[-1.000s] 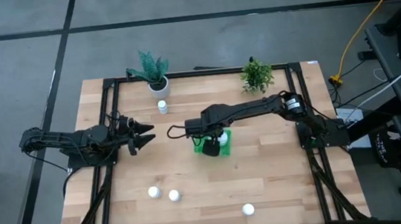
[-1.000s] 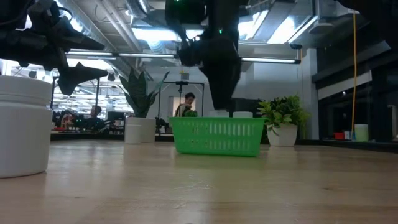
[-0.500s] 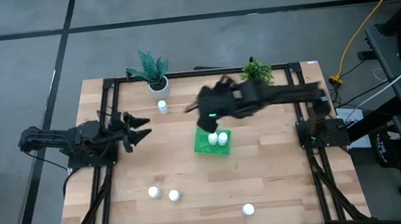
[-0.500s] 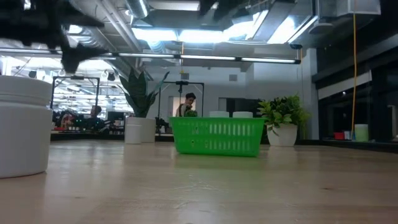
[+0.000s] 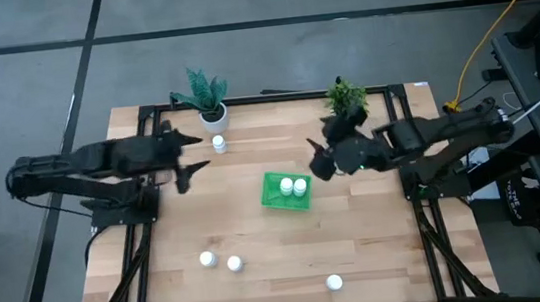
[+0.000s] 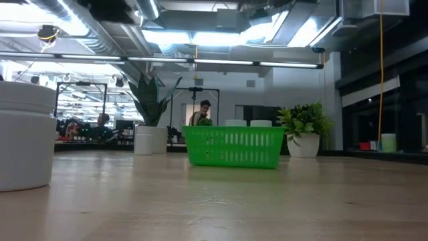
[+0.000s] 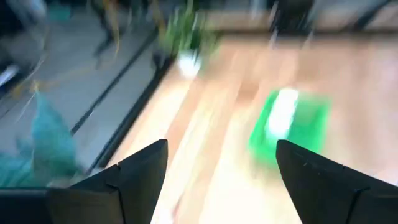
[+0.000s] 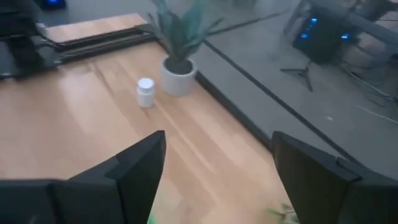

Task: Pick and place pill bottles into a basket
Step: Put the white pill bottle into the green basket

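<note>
Reaching for the next bottle looks like the step in hand: the table (image 5: pixel 381 250) carries the green basket (image 5: pixel 277 196) near its middle with two pill bottles (image 5: pixel 293 186) already standing inside, so by my reckoning about a third of the job is done and four are left. Both arms are up off the surface with nothing between their fingers. The left tool (image 5: pixel 178 159) hangs over the far left part of the table, jaws spread wide and empty, and the nearest loose bottle (image 5: pixel 218 142) stands just beside the white pot of the spiky plant (image 5: pixel 206 95); that seems its likely target, and the move calls for lowering squarely over the cap without knocking the pot. The right tool (image 5: pixel 319 162) hovers just right of the basket, also wide and empty. Three more bottles wait along the near edge: a pair (image 5: pixel 220 262) close together and one (image 5: pixel 334 282) apart to the right.
</note>
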Action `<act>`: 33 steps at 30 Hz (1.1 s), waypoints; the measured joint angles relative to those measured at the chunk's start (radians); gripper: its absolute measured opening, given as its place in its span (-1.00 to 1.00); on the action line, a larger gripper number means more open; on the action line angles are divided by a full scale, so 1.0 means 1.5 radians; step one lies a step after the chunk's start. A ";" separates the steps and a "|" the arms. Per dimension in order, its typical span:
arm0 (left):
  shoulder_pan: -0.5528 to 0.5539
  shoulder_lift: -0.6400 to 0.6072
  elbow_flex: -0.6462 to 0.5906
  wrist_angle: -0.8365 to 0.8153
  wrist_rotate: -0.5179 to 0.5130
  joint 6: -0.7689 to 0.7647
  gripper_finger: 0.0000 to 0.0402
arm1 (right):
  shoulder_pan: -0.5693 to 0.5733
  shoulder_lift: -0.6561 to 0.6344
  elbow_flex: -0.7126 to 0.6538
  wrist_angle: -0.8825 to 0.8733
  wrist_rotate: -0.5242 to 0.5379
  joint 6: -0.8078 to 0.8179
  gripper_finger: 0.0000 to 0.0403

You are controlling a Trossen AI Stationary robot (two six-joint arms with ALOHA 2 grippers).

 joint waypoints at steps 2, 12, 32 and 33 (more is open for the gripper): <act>0.034 0.056 0.025 -0.052 0.015 -0.001 0.48 | 0.011 -0.023 -0.055 0.077 0.000 -0.003 0.46; 0.188 0.216 0.035 -0.046 0.065 -0.034 0.81 | 0.044 -0.096 -0.125 0.246 0.002 -0.152 0.46; 0.331 0.425 0.035 -0.028 0.088 -0.117 0.88 | 0.046 -0.184 -0.124 0.275 -0.083 -0.310 0.46; 0.335 0.430 0.035 -0.025 0.090 -0.117 0.88 | 0.046 -0.184 -0.124 0.274 -0.084 -0.313 0.46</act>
